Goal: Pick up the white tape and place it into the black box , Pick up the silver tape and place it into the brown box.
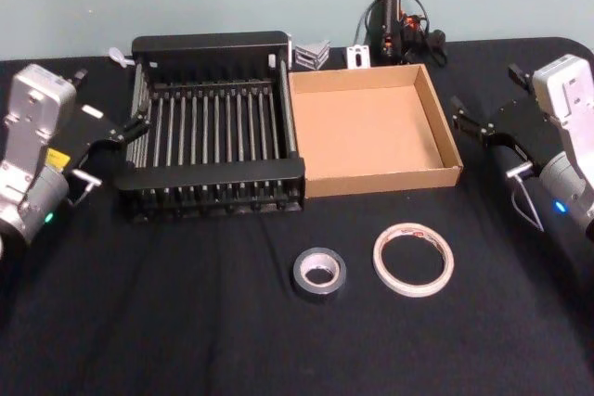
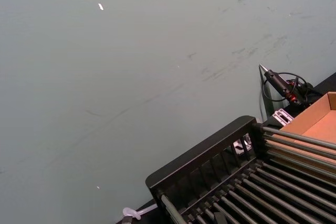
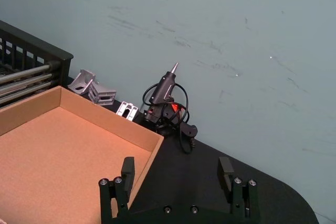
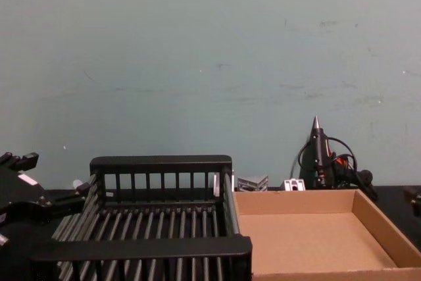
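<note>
We see both grippers, left [image 1: 133,127] and right [image 1: 467,121], spread wide and empty beside the black box [image 1: 215,44] and brown box [image 1: 445,136], so the silver tape [image 1: 319,272] and white tape [image 1: 413,259] lie accessible in front.

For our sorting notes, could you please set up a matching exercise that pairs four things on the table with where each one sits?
Things:
1. white tape
2. silver tape
3. black box
4. brown box

Places:
A. left half of the table's far side, empty
B. near side of the table, in front of the brown box
C. right of the black crate, against its side, empty
D. near side of the table, left of the whitish ring

Pairs: 1-B, 2-D, 3-A, 4-C
</note>
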